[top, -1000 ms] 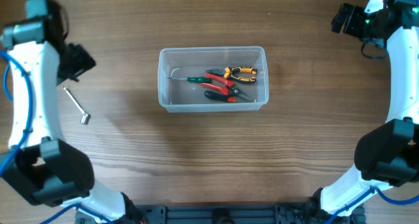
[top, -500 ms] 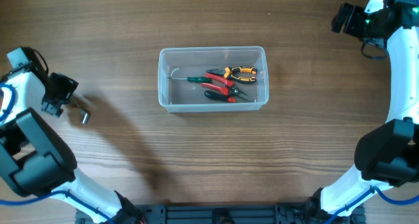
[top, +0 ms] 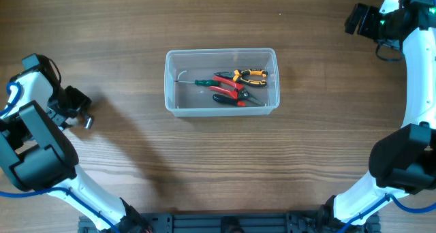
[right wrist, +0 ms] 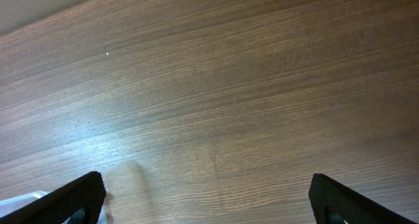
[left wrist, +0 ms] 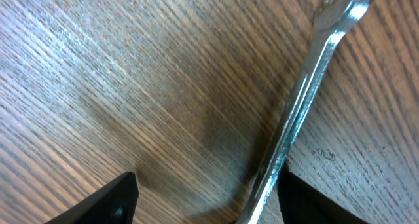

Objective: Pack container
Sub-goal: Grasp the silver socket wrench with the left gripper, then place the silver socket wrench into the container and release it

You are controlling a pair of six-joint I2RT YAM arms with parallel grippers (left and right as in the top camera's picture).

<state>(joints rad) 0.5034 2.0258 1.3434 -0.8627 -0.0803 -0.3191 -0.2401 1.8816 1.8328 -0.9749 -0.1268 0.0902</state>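
Note:
The clear plastic container (top: 221,81) sits at the table's middle, holding red-handled pliers (top: 227,85), orange-handled pliers (top: 251,74) and a green-handled hooked tool (top: 194,82). A silver wrench (left wrist: 308,99) lies on the wood at the far left; only its end (top: 88,122) shows in the overhead view. My left gripper (top: 70,107) is open, low over the wrench, whose shaft lies between the fingers close to the right one (left wrist: 209,207). My right gripper (top: 355,18) is open and empty at the far right corner, over bare wood (right wrist: 209,198).
The container's corner shows at the lower left edge of the right wrist view (right wrist: 26,207). The arms' bases stand at the table's front left and front right.
My left arm swung down and toward the table's front, from above the wrench to low over it, now covering most of it. The right arm and container have not moved.

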